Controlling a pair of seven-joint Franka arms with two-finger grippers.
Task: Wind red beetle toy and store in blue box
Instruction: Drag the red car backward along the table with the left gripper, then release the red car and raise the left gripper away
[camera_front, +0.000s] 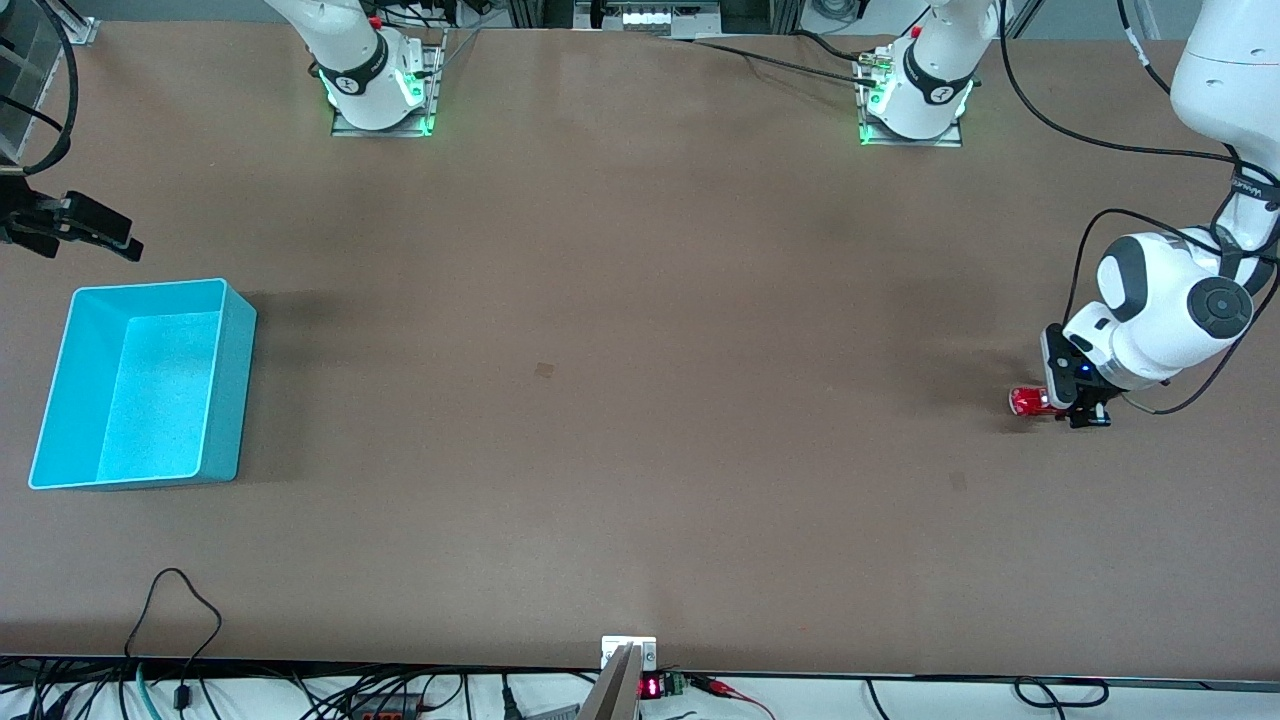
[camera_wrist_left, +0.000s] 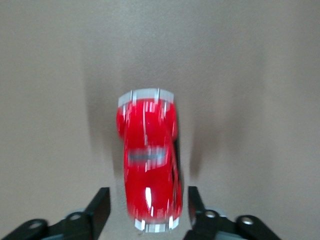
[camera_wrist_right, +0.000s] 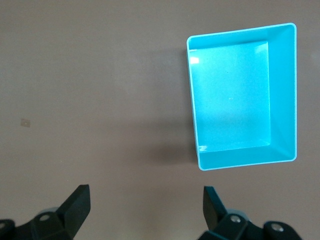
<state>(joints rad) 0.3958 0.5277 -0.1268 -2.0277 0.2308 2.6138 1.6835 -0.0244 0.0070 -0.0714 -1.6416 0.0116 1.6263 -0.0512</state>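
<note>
Left pincer (camera_wrist_left: 145, 210) spread, astride the glossy red toy car (camera_wrist_left: 149, 170) (six o'clock end); letting it go. Right pincer (camera_wrist_right: 145, 210) waits, released.

- The table (camera_front: 640, 400) is a broad brown surface, matte and plain, with a small darker mark (camera_front: 545, 371) near its middle.
- The blue box (camera_front: 140, 385) stands on it at the right arm's end, open side up, showing a speckled lighter floor and a thin pale rim.
- The red beetle toy (camera_front: 1026, 402) rests on it at the left arm's end, well apart from the box, wheels down, silvery at both ends.
- Both arm bases are bolted to it along the edge farthest from the front camera.
</note>
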